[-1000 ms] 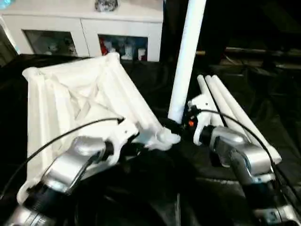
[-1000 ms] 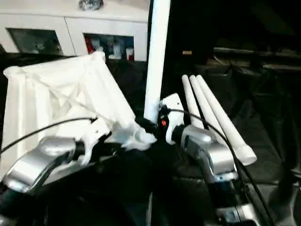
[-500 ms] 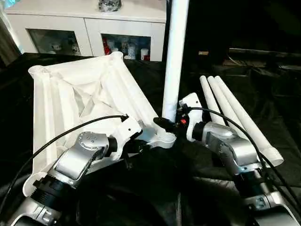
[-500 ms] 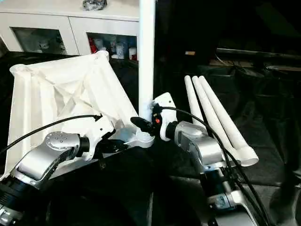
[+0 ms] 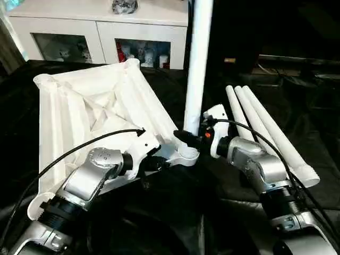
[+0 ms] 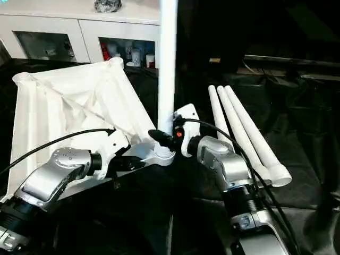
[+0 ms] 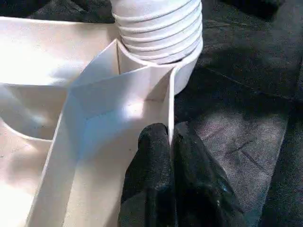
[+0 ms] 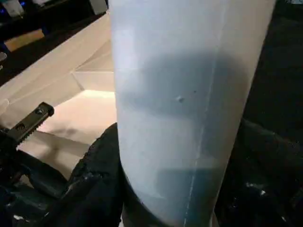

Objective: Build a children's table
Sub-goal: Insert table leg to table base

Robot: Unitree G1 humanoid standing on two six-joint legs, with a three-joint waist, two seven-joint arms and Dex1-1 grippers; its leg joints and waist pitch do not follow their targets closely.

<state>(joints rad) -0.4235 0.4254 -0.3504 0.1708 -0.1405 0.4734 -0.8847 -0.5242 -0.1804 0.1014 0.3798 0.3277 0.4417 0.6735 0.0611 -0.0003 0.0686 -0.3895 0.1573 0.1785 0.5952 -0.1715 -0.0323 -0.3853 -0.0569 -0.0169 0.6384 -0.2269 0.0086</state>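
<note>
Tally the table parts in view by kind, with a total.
Tabletop: 1, lying underside up.
Upright leg standing in the near corner socket: 1.
Loose legs lying side by side on the black sheet: 3.
Total: 5 parts.

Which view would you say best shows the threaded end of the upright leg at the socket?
The left wrist view: the leg's ridged end sits in the socket beside the left gripper. The eye views show only the lower part of its shaft; the right wrist view shows bare tube between the right gripper's fingers.
</note>
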